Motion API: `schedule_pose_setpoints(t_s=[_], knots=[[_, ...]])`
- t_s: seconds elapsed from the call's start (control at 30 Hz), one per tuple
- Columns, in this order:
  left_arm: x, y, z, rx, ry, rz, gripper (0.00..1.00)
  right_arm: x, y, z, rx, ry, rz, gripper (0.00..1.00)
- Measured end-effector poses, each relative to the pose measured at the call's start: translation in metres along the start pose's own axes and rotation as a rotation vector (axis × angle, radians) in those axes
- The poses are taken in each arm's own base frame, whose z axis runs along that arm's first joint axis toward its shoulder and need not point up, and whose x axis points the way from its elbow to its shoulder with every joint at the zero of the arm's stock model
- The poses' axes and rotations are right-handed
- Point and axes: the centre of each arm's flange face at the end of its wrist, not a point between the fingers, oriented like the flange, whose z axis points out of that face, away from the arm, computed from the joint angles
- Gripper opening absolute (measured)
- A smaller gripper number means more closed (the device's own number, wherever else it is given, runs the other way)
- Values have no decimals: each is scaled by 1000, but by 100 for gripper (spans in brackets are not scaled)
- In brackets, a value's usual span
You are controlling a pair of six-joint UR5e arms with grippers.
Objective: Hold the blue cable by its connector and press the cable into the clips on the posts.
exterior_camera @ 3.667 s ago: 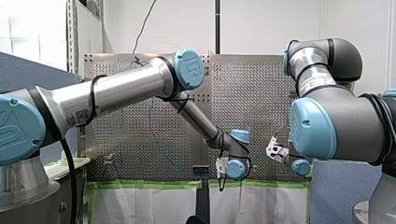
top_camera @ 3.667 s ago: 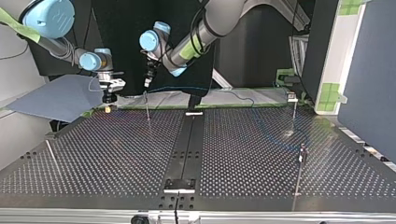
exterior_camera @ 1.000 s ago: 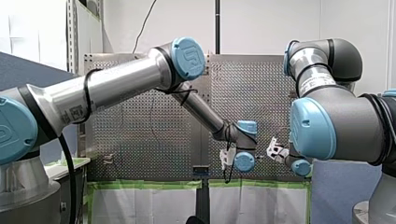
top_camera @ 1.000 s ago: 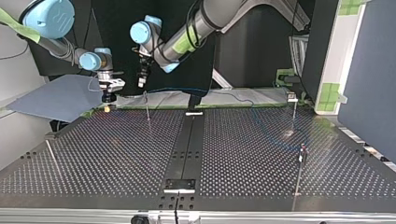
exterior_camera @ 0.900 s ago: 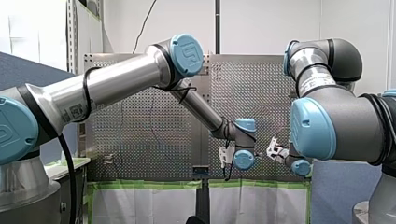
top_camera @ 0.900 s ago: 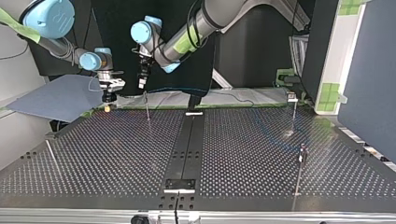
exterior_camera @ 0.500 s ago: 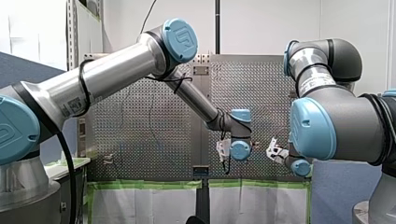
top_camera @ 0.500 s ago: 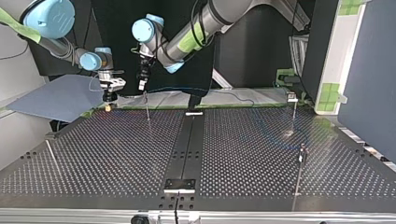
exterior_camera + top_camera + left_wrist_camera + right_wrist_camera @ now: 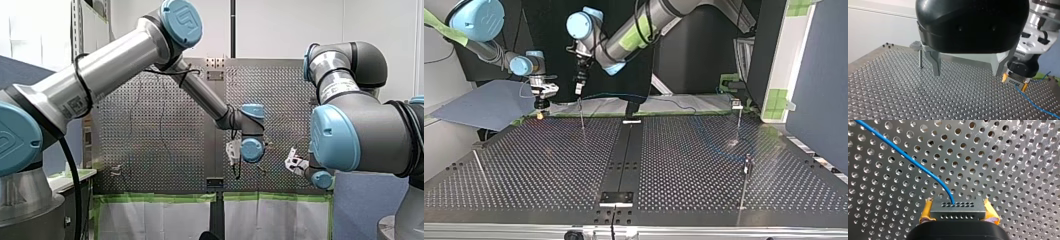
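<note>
Right claw [image 9: 958, 216] is clenched on the connector [image 9: 957, 206], a yellow pad on each side. The cable [image 9: 910, 160] runs ahead from it. Left claw [image 9: 966, 71] hangs released, a post [image 9: 920, 58] beside one finger.

The blue cable [image 9: 908, 158] runs off the edge (far end unseen).

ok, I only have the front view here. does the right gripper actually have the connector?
Observer: Yes. Right wrist view: the right gripper clamps the grey connector between yellow pads, blue cable leaving its face.
Operator: And the other one, carrying anything?
Observer: No. Left wrist view shows the left gripper open and empty above the perforated table.
Operator: Where exactly is it?
Observer: Top view: it hangs just over the top of a thin post near the table's far edge.
</note>
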Motion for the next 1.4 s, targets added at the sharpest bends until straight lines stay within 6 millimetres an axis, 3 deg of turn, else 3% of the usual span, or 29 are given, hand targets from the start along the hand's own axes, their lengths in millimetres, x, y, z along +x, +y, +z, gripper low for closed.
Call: schedule_pose_setpoints(t_s=[0.8,1.4], knots=[[-68,21,-54,0,-1,-43,100,1,1,-6,-28,-22,-24,0],[-110,44,-94,-7,-7,-51,100,75,-23,-6,-47,57,-80,0]])
